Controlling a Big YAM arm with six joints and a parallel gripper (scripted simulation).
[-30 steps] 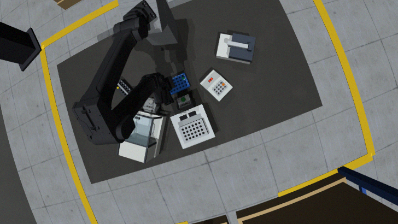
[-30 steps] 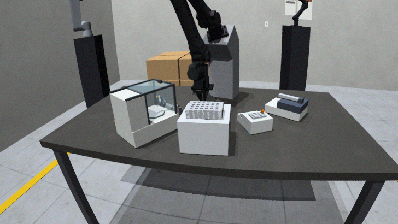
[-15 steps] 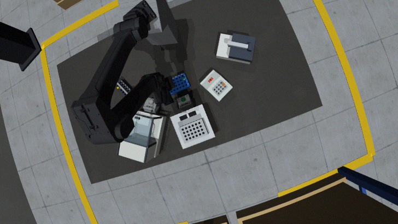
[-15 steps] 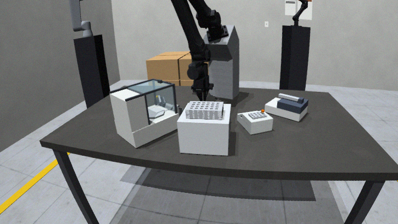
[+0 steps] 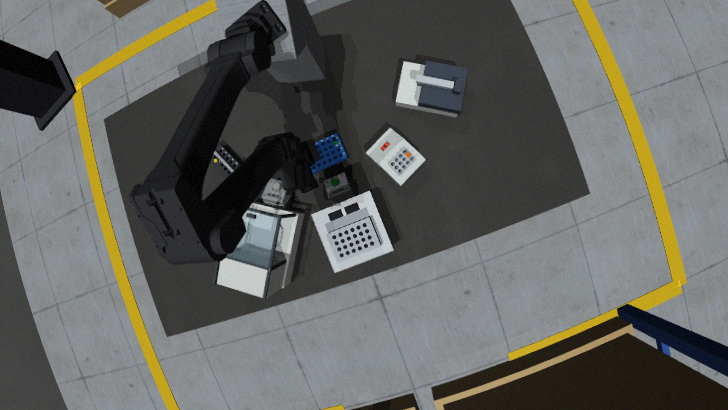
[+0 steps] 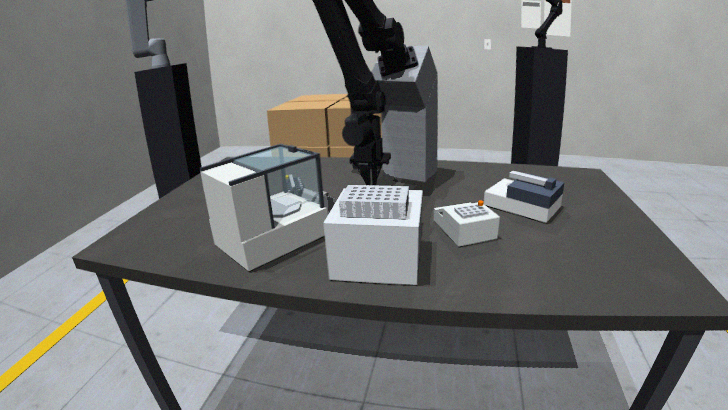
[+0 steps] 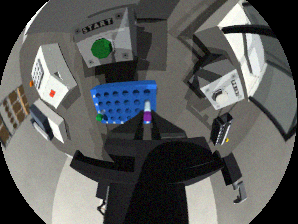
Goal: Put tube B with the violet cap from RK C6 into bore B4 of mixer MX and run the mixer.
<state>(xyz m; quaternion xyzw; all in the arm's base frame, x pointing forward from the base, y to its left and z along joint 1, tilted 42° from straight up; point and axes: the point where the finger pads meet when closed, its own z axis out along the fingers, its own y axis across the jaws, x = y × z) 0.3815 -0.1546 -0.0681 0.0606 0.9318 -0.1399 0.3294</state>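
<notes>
Gripper (image 7: 147,124) clamps tube B (image 7: 145,113) over blue rack RK (image 7: 120,102); lettering nearby reads START.

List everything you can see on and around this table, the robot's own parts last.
Table: one, dark grey, mid-room.
Rack: one, blue, near the arm's pedestal.
Tube: one, violet cap, at the rack's edge between the tool's fingers.
Mixer: one, white, holed grey block on top, table centre.
Button: one, green, on a small grey unit behind the mixer.
Balance: one, white, glass-walled, beside the mixer.
Small block: one, white, orange cap on top.
Cardboard boxes: tan, behind the table.
Pedestal: one, grey, back edge.
Arm: one, black.
Tool: one, black, shut on the tube.
</notes>
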